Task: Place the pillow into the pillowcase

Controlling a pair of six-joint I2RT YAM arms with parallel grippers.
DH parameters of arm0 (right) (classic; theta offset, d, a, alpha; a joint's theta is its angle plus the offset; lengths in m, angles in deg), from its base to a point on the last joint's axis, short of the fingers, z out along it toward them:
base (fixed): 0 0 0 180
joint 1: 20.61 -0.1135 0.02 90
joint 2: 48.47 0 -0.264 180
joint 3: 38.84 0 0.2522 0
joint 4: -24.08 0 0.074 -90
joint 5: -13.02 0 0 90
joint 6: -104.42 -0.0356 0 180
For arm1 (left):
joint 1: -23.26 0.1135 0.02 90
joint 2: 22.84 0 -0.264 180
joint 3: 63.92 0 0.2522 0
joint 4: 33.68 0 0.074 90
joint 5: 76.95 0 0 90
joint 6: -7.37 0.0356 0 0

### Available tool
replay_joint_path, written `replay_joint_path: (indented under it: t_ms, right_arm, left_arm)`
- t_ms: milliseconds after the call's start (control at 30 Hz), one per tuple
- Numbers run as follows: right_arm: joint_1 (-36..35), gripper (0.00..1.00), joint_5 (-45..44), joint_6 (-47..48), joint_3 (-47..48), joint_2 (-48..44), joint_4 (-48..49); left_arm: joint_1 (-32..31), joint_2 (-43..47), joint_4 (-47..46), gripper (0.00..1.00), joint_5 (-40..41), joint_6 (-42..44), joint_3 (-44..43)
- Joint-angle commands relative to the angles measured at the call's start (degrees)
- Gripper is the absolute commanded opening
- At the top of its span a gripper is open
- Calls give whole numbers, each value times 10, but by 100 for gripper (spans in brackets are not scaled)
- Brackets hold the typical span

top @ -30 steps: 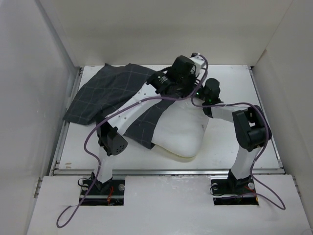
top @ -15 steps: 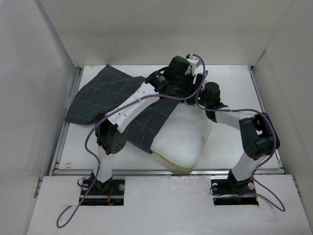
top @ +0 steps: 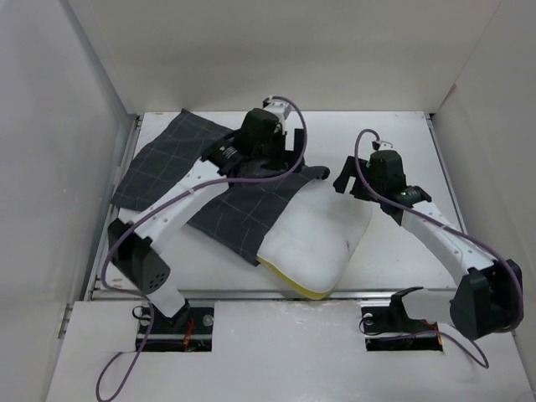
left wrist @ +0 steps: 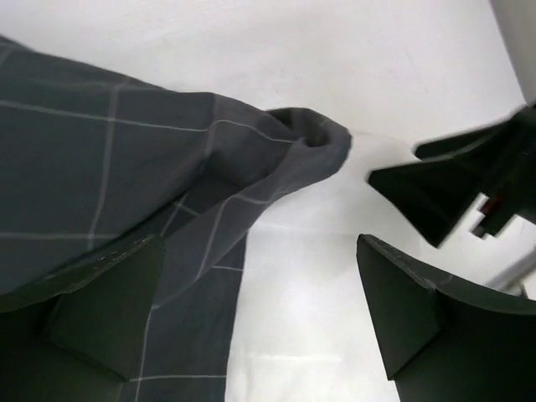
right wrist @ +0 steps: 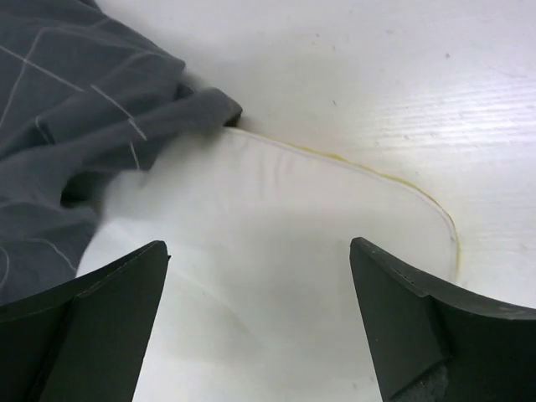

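Note:
The white pillow (top: 322,234) lies mid-table, a yellow edge showing at its near side. The dark checked pillowcase (top: 180,172) spreads to the back left and covers the pillow's left part; its bunched corner (left wrist: 314,138) rests on the pillow's far end. My left gripper (top: 295,157) hangs open above that corner, nothing between its fingers (left wrist: 109,306). The left wrist view looks down on the pillow (left wrist: 293,293) and the cloth edge. My right gripper (top: 342,182) is open over the pillow's far right corner (right wrist: 276,218), apart from the pillowcase (right wrist: 75,100). In the wrist views both grippers, left (left wrist: 260,285) and right (right wrist: 260,285), hold nothing.
White walls (top: 92,126) close in the table on the left, back and right. A metal rail (top: 251,294) runs along the near edge. A purple cable (top: 251,174) trails along the left arm over the cloth. Bare white table (top: 410,142) lies at the back right.
Both grippers have opened and let go. The left arm swung left, the right arm pulled to the right. The pillow settled flatter with the pillowcase over its left part.

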Motion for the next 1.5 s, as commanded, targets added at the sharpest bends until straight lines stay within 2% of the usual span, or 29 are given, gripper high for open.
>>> replay_joint_path:
  t_ms: [0, 67, 100, 200, 233, 333, 433, 533, 667, 700, 833, 967, 1100, 1167, 1267, 1367, 1467]
  right_arm:
    - [1, 95, -40, 36, 9, -48, -93]
    - [-13, 97, -4, 60, -16, -97, -93]
    - [-42, 98, -4, 91, -25, -116, -93]
    - [-93, 100, 2, 126, -37, -170, -99]
    - [-112, 100, 2, 131, -37, -175, -99]
    - [-183, 100, 7, 148, -42, -170, -93]
    - [-203, 100, -4, 143, -48, -143, -71]
    - [-203, 100, -10, 143, -41, -119, -50]
    - [-203, 100, -22, 168, -15, -78, -50]
    - [-209, 100, -22, 174, -15, -68, -50]
    - [-209, 100, -28, 204, 16, -14, -45]
    - [-209, 100, -59, 220, 27, 15, -31]
    - [-209, 100, -124, 256, 47, 26, -8]
    - [-209, 100, -162, 278, 63, 50, -1]
    - [-203, 100, -196, 291, 82, 95, 6]
    - [-160, 100, -91, 286, 82, 143, 6]
    - [-129, 100, -20, 277, 92, 197, 1]
  left_arm:
    - [3, 95, -23, 100, 99, -52, 99]
    - [3, 134, -23, 100, 122, -80, 168]
    - [3, 173, -32, 100, 122, -105, 237]
    - [-2, 213, -54, 100, 115, -137, 335]
    - [-8, 219, -59, 100, 110, -157, 380]
    - [-8, 186, -74, 100, 98, -175, 415]
    - [-8, 115, -113, 100, 92, -170, 420]
    - [10, 48, -126, 99, 92, -143, 363]
    - [30, -74, -112, 97, 87, -96, 234]
    - [39, -90, -107, 95, 87, -87, 178]
    - [51, -119, -52, 95, 97, -59, 74]
    - [51, -71, -46, 98, 111, -51, 105]
    - [51, 17, -41, 100, 119, -69, 203]
    - [28, 65, -41, 100, 124, -75, 256]
    - [-11, 87, -35, 100, 132, -108, 288]
    - [-38, 87, -28, 100, 145, -142, 321]
    - [-50, 68, -64, 100, 115, -156, 344]
